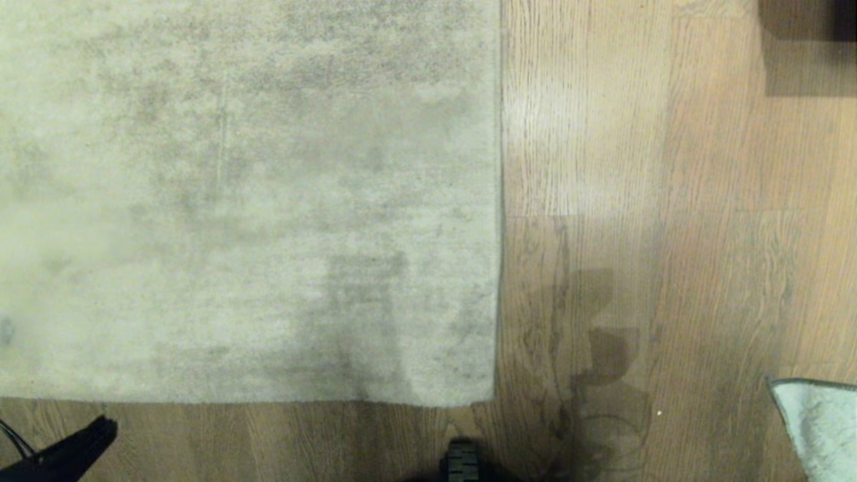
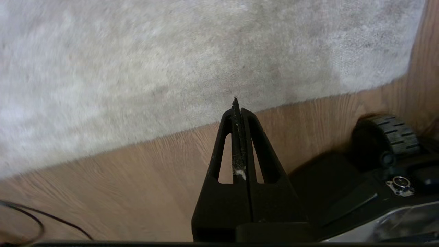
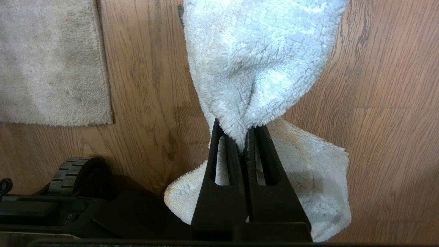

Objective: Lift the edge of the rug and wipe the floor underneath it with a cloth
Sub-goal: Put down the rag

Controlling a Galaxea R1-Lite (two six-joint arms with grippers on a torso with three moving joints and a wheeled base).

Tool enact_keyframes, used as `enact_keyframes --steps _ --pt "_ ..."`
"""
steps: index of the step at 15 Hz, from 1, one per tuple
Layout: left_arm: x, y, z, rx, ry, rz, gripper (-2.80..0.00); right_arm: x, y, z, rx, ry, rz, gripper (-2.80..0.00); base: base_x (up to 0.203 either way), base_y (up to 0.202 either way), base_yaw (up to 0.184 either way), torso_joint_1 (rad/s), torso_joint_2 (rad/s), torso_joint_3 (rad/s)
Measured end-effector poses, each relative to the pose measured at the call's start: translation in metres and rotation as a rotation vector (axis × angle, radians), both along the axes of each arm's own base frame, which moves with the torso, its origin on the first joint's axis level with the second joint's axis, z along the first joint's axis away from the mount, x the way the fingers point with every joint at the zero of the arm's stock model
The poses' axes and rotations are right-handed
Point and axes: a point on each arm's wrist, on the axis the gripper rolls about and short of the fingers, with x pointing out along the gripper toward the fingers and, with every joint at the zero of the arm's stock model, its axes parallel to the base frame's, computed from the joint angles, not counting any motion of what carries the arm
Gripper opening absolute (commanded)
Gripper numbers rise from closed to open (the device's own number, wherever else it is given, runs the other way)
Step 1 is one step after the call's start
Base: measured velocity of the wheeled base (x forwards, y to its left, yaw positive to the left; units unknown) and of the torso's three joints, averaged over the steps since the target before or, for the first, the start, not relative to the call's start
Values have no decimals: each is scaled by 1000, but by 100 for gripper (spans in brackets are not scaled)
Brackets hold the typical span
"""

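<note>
The mottled beige-grey rug (image 1: 248,201) lies flat on the wood floor (image 1: 636,234), its rug edge (image 1: 268,402) running along the near side to a corner (image 1: 492,400). My left gripper (image 1: 100,428) shows at the lower left of the head view, shut and holding nothing, above bare floor just short of that rug edge (image 2: 137,137). A wisp of lint clings between its fingers (image 2: 236,137). My right gripper (image 3: 241,135) is shut on the pale blue cloth (image 3: 260,61), which drapes over and under it. A corner of the cloth (image 1: 820,428) shows at the head view's lower right.
My base's front wheel (image 1: 462,462) sits at the bottom centre, near the rug corner. The same wheel (image 2: 394,133) shows in the left wrist view. A dark furniture shape (image 1: 807,20) stands at the far right. A thin black cable (image 2: 34,219) loops near the left arm.
</note>
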Motion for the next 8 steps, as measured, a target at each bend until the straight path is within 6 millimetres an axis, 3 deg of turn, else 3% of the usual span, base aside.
enact_keyframes --steps 4,8 --pt "-27 7 -33 -42 -77 41 -280 0 0 0 0 0 0 -280 0 0 0 0 0 0" --pt "-35 7 -43 -74 -141 13 -280 0 0 0 0 -4 0 -280 0 0 0 0 0 0"
